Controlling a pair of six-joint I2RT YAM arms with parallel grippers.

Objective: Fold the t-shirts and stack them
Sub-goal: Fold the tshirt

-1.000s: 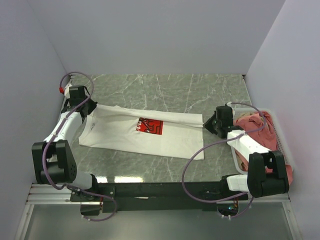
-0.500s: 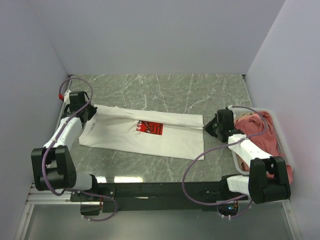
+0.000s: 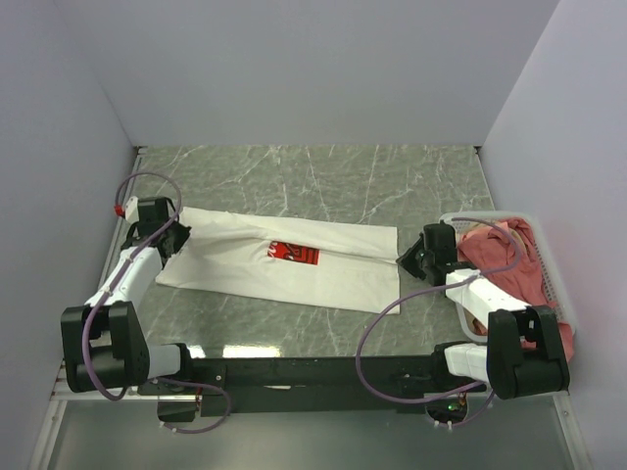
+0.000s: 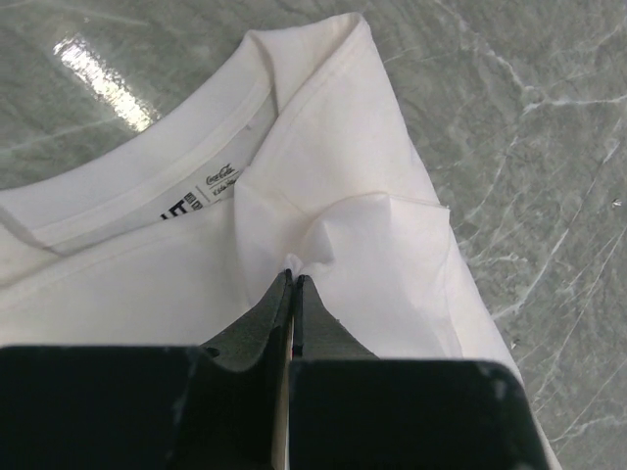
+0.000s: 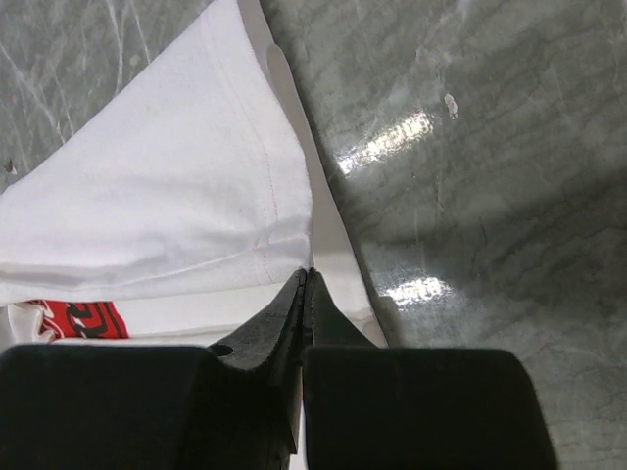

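1. The white t-shirt (image 3: 245,266) was laid flat on the table (image 3: 323,176), with its long axis running left to right. The collar (image 4: 147,186) was at the left end and the hem at the right end.
2. The left tool (image 4: 294,284) was found clamped together on a small pinch of white cloth just beside the collar.
3. The right tool (image 5: 307,279) was likewise closed tight on a doubled layer of cloth at the hem end, as shown in the right wrist view.
4. The shirt was thus spanned between the two tools, one at each end of its long axis. The left arm was nearer the collar and the right arm nearer the hem.
5. The far long edge was seen turned over toward the near side, and the red print (image 3: 295,255) was partly covered by it.
6. The step was judged to be a lengthwise fold. It would call for both held points to be carried across the long axis toward the near edge, at an even pace.
7. A salmon-pink t-shirt (image 3: 509,257) was heaped in the basket (image 3: 552,266) at the right, not yet folded.
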